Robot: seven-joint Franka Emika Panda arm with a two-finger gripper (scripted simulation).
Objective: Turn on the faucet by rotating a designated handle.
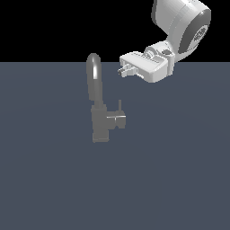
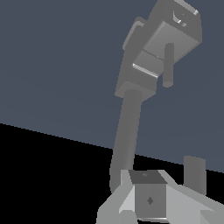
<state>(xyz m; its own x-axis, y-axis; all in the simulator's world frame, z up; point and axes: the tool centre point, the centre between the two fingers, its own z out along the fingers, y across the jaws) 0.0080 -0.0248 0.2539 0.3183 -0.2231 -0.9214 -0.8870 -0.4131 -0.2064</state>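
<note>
The faucet (image 1: 99, 125) is dull grey, with a blocky body and a tall arched spout (image 1: 93, 72). The handle (image 1: 117, 120) is a short stub on the body's side toward the exterior view's right, with a thin pin (image 1: 120, 106) pointing up. My gripper (image 1: 123, 70) hangs in the air above and to the right of the handle, level with the top of the spout, apart from both. Its fingers look closed together and hold nothing. The wrist view shows the spout (image 2: 127, 131), the handle (image 2: 173, 35) with its pin (image 2: 168, 65), and my gripper (image 2: 173, 186).
The faucet stands on a flat blue-grey floor (image 1: 179, 170). The white arm (image 1: 182, 22) comes in from the upper right of the exterior view. Nothing else shows.
</note>
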